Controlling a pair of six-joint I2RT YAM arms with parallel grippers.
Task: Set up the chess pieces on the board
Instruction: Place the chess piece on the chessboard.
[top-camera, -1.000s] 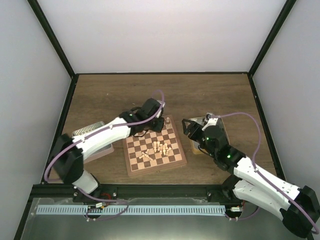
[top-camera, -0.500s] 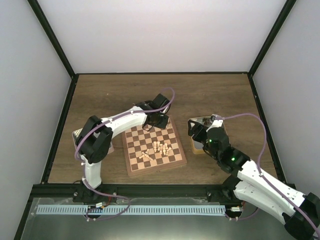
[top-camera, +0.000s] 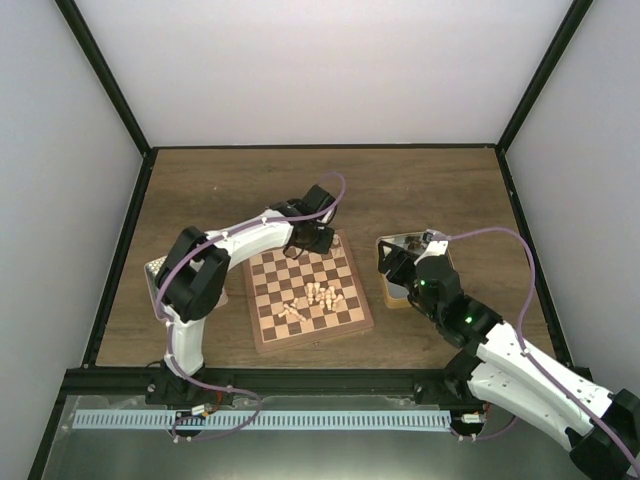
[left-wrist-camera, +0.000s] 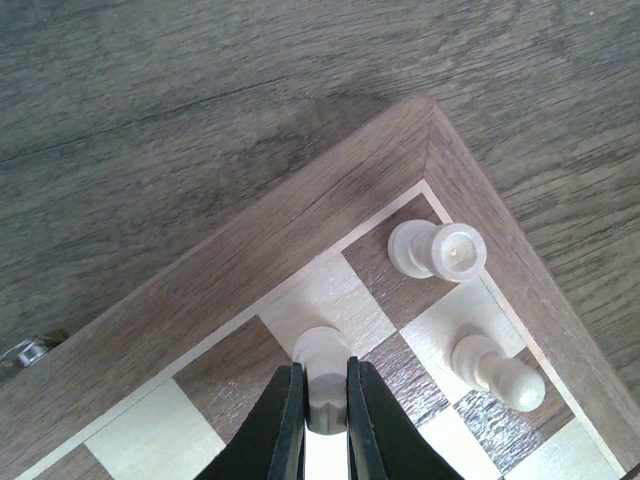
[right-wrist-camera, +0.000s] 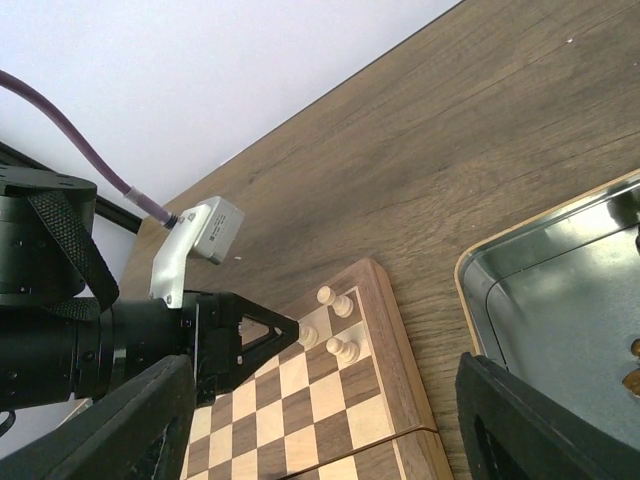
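Since a second ago the left arm has swung round with its elbow folded up. The left gripper (top-camera: 310, 238) now sits over the upper right corner of the board (top-camera: 312, 339) in the top view, barely shifted in the last half second. In the left wrist view its jaws are clenched on a pale chess piece (left-wrist-camera: 322, 352), lower centre of frame, over the edge-row square next to the corner. I can't tell if its base touches yet.

Just right of it stand a corner piece (left-wrist-camera: 437, 250) and a second-row piece (left-wrist-camera: 497, 372). A heap of pale pieces (top-camera: 312, 297) lies mid-board.

The right gripper (top-camera: 392, 262) has eased back over the metal tin (right-wrist-camera: 560, 300), jaws spread, holding nothing.

My read is that a placement is in hand, with that row being filled from the corner and most of the job left.
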